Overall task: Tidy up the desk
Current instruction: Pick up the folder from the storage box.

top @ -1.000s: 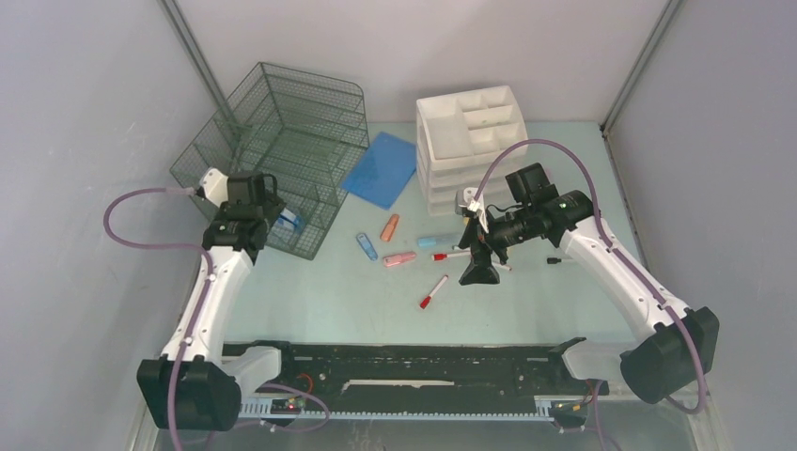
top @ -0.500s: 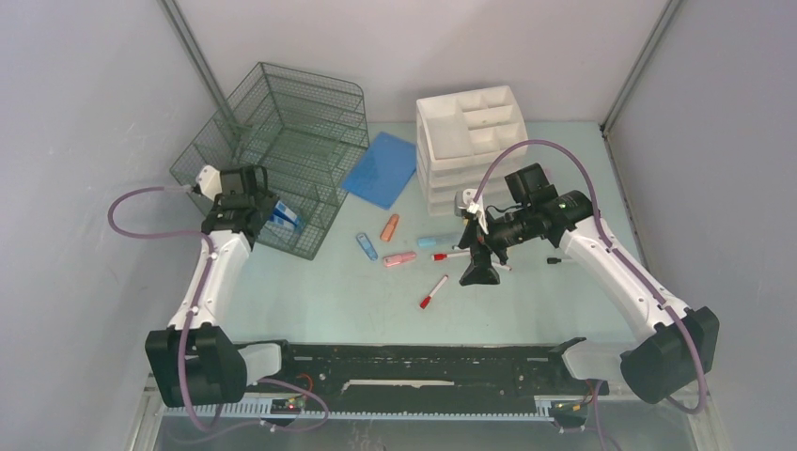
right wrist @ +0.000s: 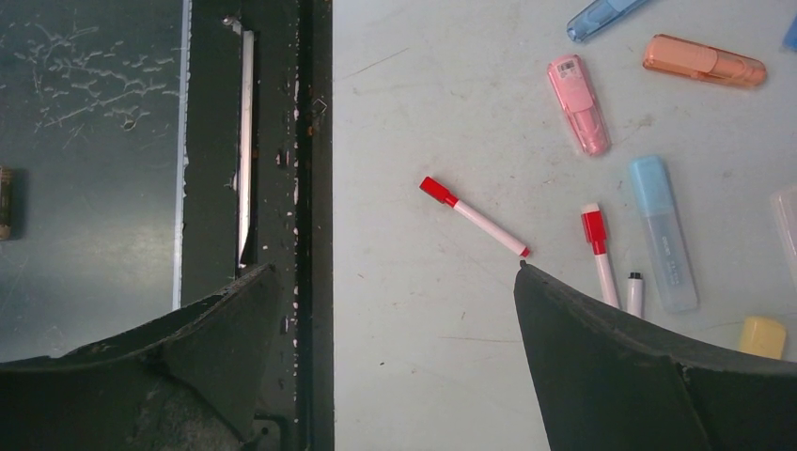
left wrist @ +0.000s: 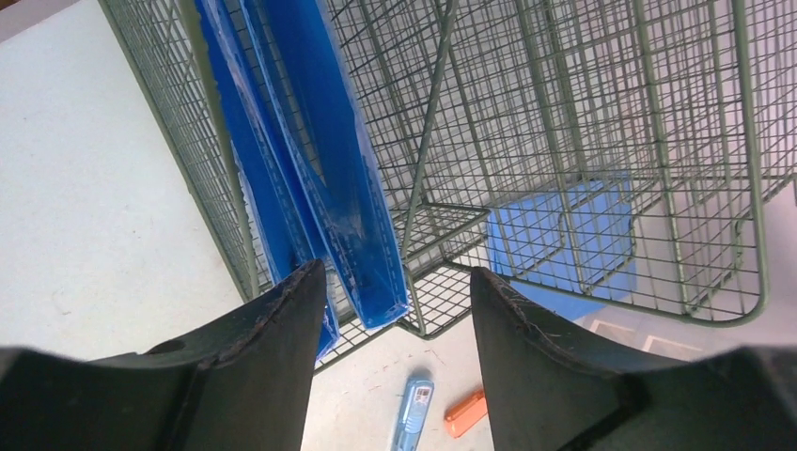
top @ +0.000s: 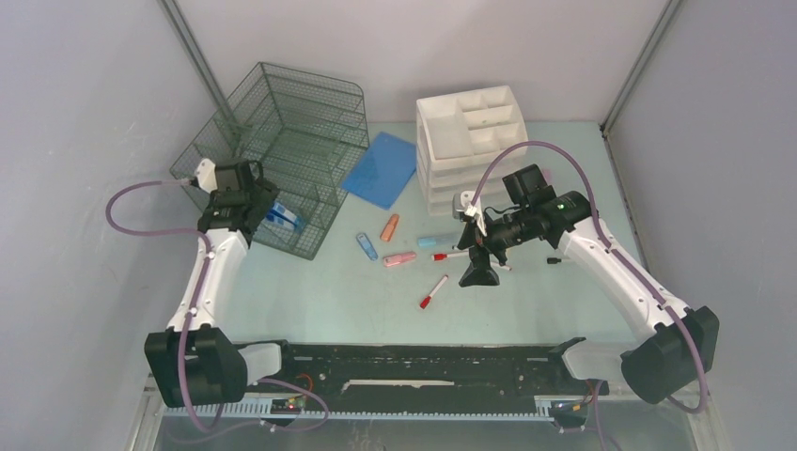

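Observation:
The pale mint-green desk [top: 329,291] holds scattered pens and highlighters. Two red-capped markers [top: 433,292] [right wrist: 475,217], a pink highlighter [top: 399,258], an orange one [top: 389,226] and a small blue one [top: 367,246] lie at its middle. My left gripper [top: 264,212] [left wrist: 397,272] stands open at the front of the green wire rack [top: 282,150]. The ends of blue plastic folders [left wrist: 320,160] in the rack reach between its fingers. My right gripper [top: 479,268] [right wrist: 395,268] hovers wide open over the desk beside the markers, holding nothing.
A flat blue folder [top: 381,169] lies between the wire rack and a white drawer organiser [top: 470,141] at the back. A light blue highlighter [right wrist: 663,246] and a yellow piece [right wrist: 761,336] lie near my right fingers. The black front rail [right wrist: 282,188] borders the near edge.
My left gripper has moved slightly forward along the rack's front. The blue folders stay in the rack. My right arm has barely moved.

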Motion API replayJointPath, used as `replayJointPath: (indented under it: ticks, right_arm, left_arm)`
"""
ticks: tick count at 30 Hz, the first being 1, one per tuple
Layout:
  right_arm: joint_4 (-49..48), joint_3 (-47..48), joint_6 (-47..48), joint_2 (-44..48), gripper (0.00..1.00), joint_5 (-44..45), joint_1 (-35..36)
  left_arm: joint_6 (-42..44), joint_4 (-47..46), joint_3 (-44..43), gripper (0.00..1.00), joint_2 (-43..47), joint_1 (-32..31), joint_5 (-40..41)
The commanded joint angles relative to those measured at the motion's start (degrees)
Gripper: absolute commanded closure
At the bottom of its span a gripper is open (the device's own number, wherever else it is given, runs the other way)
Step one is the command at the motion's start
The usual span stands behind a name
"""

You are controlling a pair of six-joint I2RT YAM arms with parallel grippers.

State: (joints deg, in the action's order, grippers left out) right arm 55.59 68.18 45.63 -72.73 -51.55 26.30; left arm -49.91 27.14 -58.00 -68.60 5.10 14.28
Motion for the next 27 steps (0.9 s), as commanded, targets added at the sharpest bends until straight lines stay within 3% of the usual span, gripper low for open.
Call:
replayJointPath:
  ticks: [1,19,22,25,27]
  right_arm:
    - [0.53,-0.08,1.13,0.87,0.00,-0.04,0.51]
    - [0.79,-0.13,1.57,1.62,0.00,0.00,0.43]
    - [0.81,-0.09,1.70,1.79,0.00,0.04,0.43]
    - [0.88,-0.12,1.75,1.87,0.00,0.12,0.33]
    - [0.91,-0.08,1.83,1.89,0.00,0.18,0.25]
  left_arm:
    - [0.04,-0.69,-2.71,0.37,-0.35,1.42,-2.00]
    - [-1.07,-2.17,-2.38,0.44,-5.89,3.13,-3.17]
    - [-0.79,-2.20,-2.94,0.56,-7.40,3.48,-3.11]
    - [-0.41,-2.09,-3.28,0.81,-7.28,3.51,-3.46]
    - [-0.30,-2.09,-3.05,0.92,-5.88,3.52,-3.45]
